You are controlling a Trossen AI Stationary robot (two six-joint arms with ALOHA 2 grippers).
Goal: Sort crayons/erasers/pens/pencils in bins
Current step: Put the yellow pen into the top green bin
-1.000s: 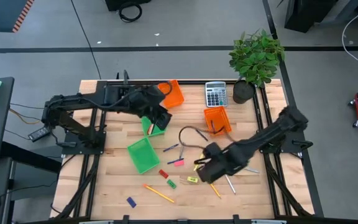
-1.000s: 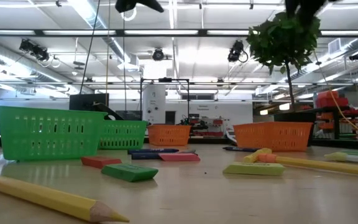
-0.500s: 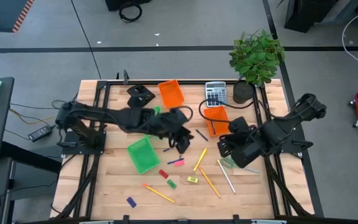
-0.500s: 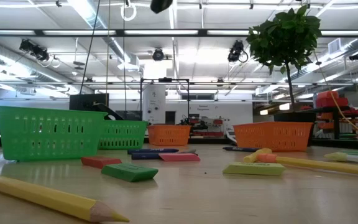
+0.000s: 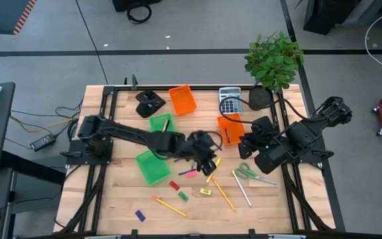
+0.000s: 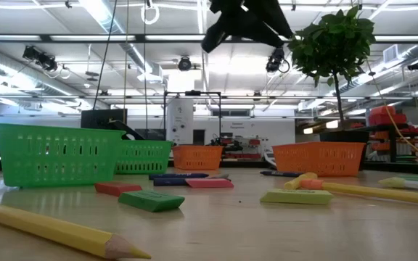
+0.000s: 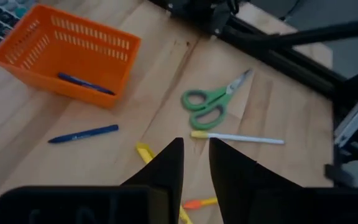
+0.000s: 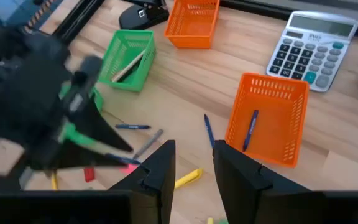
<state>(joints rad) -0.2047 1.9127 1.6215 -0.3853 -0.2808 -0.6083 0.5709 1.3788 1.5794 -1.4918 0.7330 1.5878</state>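
Observation:
My left gripper [image 5: 209, 158] [image 7: 196, 149] hangs open and empty above the middle of the table, over a yellow pencil [image 5: 213, 169] [image 7: 144, 151]; it also shows at the top of the low view [image 6: 244, 22]. My right gripper [image 5: 257, 143] [image 8: 194, 155] is open and empty, held above the table by the right orange bin [image 5: 231, 128], which holds a blue pen [image 8: 250, 130]. The far green bin [image 5: 161, 124] holds a pencil [image 8: 129, 65]. More pencils [image 5: 224, 194], pens [image 8: 132, 126] and erasers [image 5: 174, 185] lie flat on the table.
A near green bin [image 5: 151, 164] and a far orange bin [image 5: 182, 99] stand on the table. Green-handled scissors [image 5: 251, 174] and a white stick [image 5: 242, 188] lie at the right. A calculator [image 5: 229, 101] and a potted plant [image 5: 274, 60] stand at the far right.
My left gripper has gone from above the far green bin toward the table's right and near edges, to the middle. My right gripper has drawn back from the near middle toward the right and far edges, uncovering pencils and scissors.

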